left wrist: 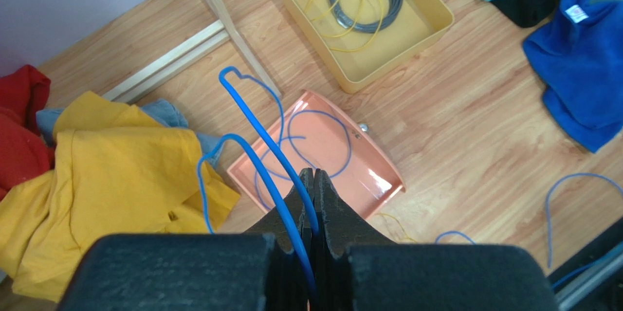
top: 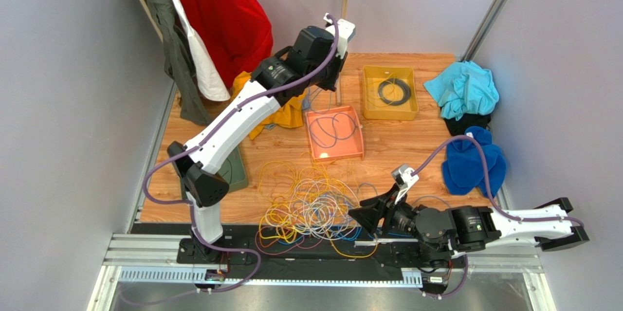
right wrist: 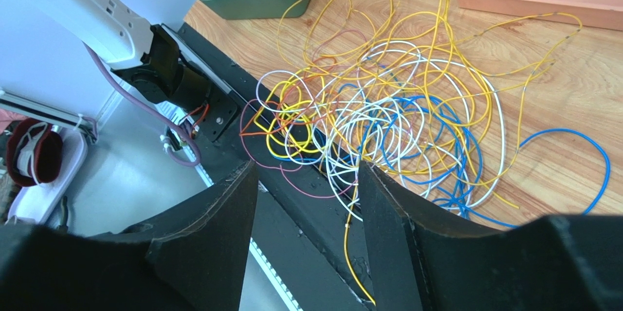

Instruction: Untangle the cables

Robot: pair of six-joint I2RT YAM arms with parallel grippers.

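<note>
Cables (top: 311,205): a loose heap of yellow, white, blue and orange strands at lower centre of the top view. It lies on the wooden tabletop (top: 417,154) and spills over the near edge onto the black base rail (right wrist: 300,227). One blue cable (left wrist: 267,139) is clamped between the closed left jaws at centre of the left wrist view, looping above the orange tray (left wrist: 384,179), which holds further blue loops. Right jaws are spread apart, gripping nothing, well above the heap's right edge. Yellow tray (top: 390,115), upper centre-right, contains a black coil (top: 393,92). Green tray (top: 238,172) sits left of the heap.
</note>
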